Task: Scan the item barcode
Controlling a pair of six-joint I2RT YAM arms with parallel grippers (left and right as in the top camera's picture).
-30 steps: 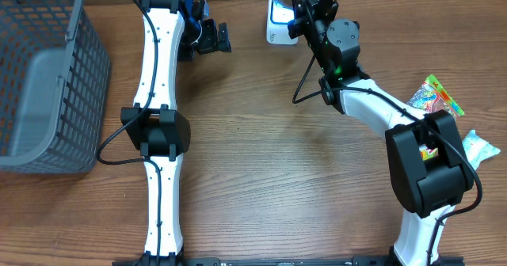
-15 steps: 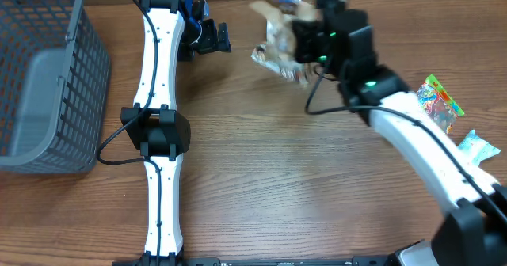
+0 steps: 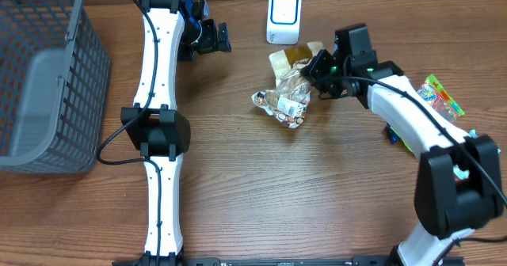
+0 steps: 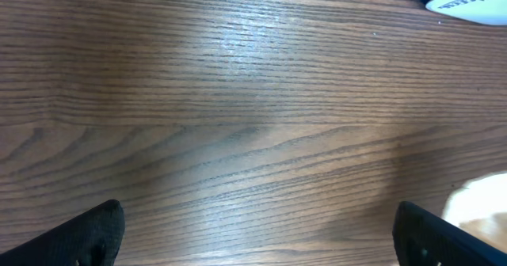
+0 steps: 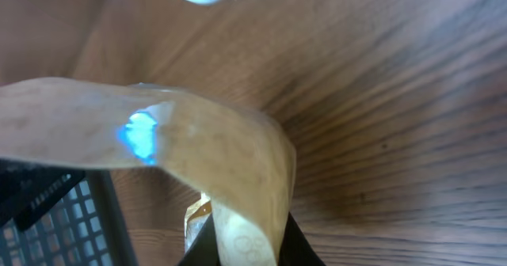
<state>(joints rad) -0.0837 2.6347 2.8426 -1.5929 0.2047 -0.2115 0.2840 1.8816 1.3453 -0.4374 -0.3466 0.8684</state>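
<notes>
1. Our right gripper (image 3: 315, 66) pinches the tan top flap of the snack bag (image 3: 285, 100), which hangs over the table (image 3: 238, 179) below the scanner (image 3: 283, 17)
2. Our left gripper (image 3: 220, 38) stands wide open, empty
3. We judge the bag light, crinkly and floppy; that flat flap should hold best

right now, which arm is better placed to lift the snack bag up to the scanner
Right. The right fingers pinch the snack bag, which hangs over the table near the scanner. The left fingers are open, empty and apart from the bag.
</notes>
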